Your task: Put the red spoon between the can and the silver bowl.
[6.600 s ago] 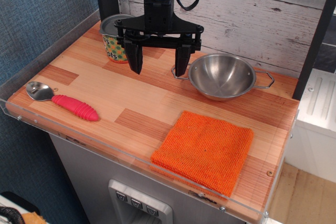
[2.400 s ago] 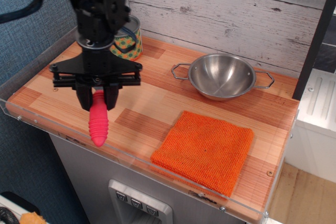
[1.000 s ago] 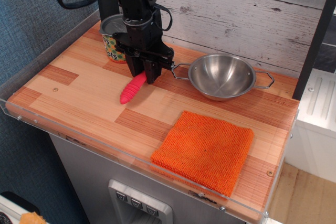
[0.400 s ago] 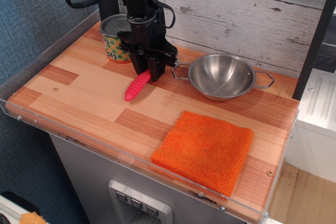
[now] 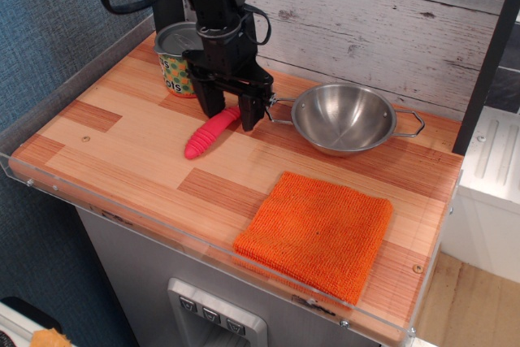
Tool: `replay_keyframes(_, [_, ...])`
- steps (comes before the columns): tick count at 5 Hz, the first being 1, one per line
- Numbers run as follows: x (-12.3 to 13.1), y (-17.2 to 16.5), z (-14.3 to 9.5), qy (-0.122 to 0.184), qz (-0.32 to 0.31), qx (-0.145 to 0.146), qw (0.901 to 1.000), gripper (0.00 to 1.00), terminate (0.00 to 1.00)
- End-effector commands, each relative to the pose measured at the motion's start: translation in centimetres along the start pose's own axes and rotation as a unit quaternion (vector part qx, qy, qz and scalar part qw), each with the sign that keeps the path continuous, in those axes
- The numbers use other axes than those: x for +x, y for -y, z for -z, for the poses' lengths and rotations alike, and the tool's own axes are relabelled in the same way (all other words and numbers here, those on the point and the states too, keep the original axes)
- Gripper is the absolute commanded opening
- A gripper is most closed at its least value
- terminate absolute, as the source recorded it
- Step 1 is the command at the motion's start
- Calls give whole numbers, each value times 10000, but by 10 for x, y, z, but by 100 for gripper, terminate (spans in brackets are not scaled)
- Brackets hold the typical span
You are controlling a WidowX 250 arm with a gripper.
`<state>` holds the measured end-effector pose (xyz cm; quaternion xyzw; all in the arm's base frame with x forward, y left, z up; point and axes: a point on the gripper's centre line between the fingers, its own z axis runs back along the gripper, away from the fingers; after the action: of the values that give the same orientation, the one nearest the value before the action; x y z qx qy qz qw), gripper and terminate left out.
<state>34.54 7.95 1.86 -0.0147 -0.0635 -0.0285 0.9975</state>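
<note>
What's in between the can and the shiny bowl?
The red spoon lies on the wood between the can and the bowl, with the gripper over its hidden head end, fingers apart.

Spoon between can and bowl

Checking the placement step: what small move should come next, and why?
Probably lift the end effector straight up. Its fingers look spread either side of the red spoon, which seems to rest on the wooden counter between the can and the silver bowl.
</note>
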Motion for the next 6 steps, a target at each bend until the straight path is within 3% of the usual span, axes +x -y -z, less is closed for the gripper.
replay_keyframes(1, [-7,-12,-47,489,-167,134,9986,100,0])
replay_keyframes(3, [-23,-10,-86,546,-550,439,9960,100,0])
replay_keyframes(5, [-33,16,-106,514,-503,344,9968,100,0])
replay_keyframes(6, [-44,32,-120,277,-705,113,9971,100,0])
